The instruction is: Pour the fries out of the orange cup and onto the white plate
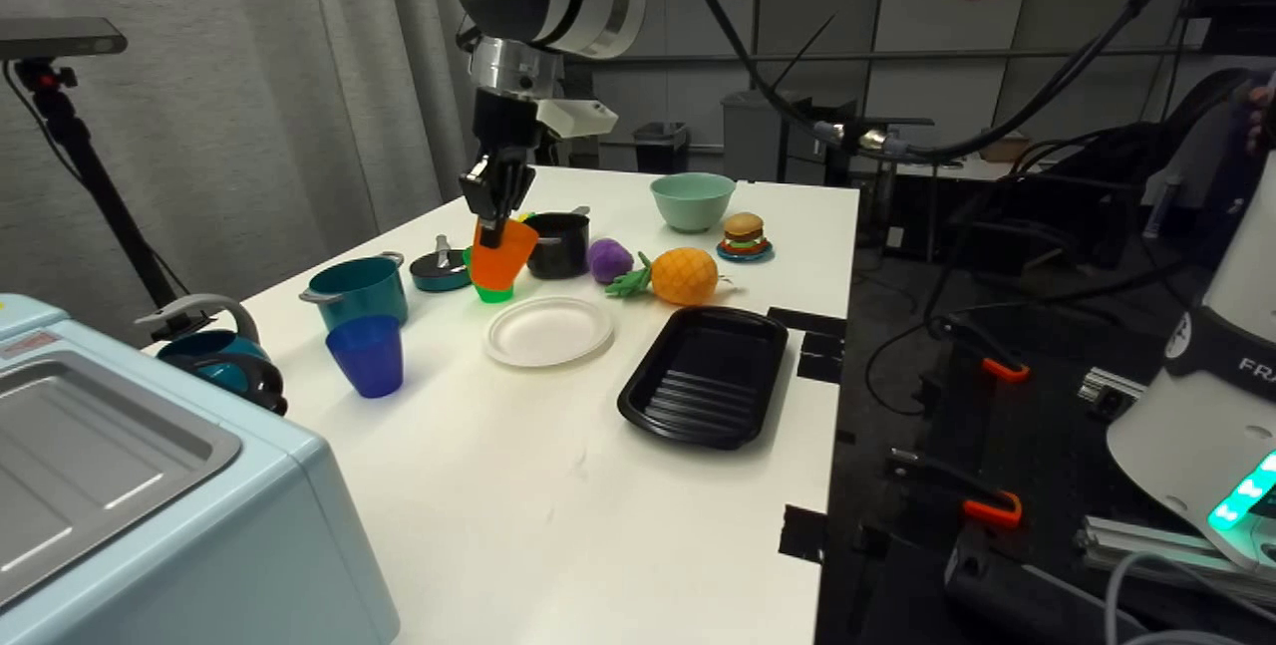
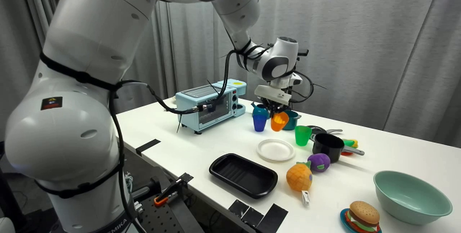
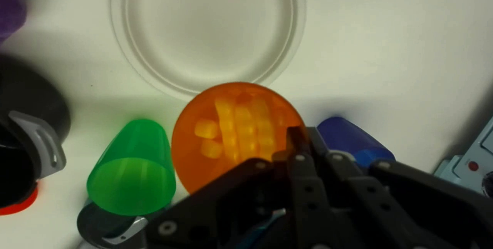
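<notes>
Pinching the orange tumbler (image 1: 505, 256) by its wall, the Robotiq gripper (image 1: 487, 234) is holding it, in an exterior view, above the tabletop (image 1: 568, 525) and near the white plate (image 1: 548, 332). The orange tumbler is leaning, probably so that a little more tilt will send the contents out. Partly behind it a green tumbler (image 1: 493, 294) is standing, likely leaving little room for straying that way.

In an exterior view, the orange tumbler (image 2: 277, 127) is showing its mouth, and the gripper is pointing down from above; that hold is leaving most of the lip free for pouring. The white plate is lying flat between the orange tumbler and a black ridged baking tray (image 2: 245, 175), well placed for catching.

In the wrist view, the jaws are standing almost together, clamping the thin wall, seemingly one finger inside the rim and one outside. The yellow toy fries (image 3: 245, 127) are lying inside the orange tumbler, none showing on the white plate. The rim is overlapping the plate's edge here, though both exterior views are suggesting a position short of it, so the pour is probably calling for more reach first.
</notes>
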Controlling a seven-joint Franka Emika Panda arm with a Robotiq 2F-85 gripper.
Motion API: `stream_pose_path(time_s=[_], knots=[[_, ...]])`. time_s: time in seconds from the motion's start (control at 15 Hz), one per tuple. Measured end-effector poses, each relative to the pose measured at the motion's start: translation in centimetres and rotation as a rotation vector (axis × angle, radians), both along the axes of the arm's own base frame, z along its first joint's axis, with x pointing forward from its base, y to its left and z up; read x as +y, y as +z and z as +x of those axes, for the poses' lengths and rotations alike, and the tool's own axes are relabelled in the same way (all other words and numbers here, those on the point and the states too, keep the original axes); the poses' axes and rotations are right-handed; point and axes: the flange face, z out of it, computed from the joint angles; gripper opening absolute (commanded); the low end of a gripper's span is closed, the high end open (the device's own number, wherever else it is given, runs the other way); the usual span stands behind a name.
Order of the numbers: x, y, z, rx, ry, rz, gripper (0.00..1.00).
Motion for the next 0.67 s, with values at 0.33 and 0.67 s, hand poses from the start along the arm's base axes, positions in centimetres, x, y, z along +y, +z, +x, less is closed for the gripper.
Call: stream_pose_path(time_s=[0.33, 0.67], knots=[[4.5, -1.5, -0.9, -0.056, 0.009, -0.037, 0.01], [6.5, -3.5, -3.0, -0.091, 0.009, -0.087, 0.01]])
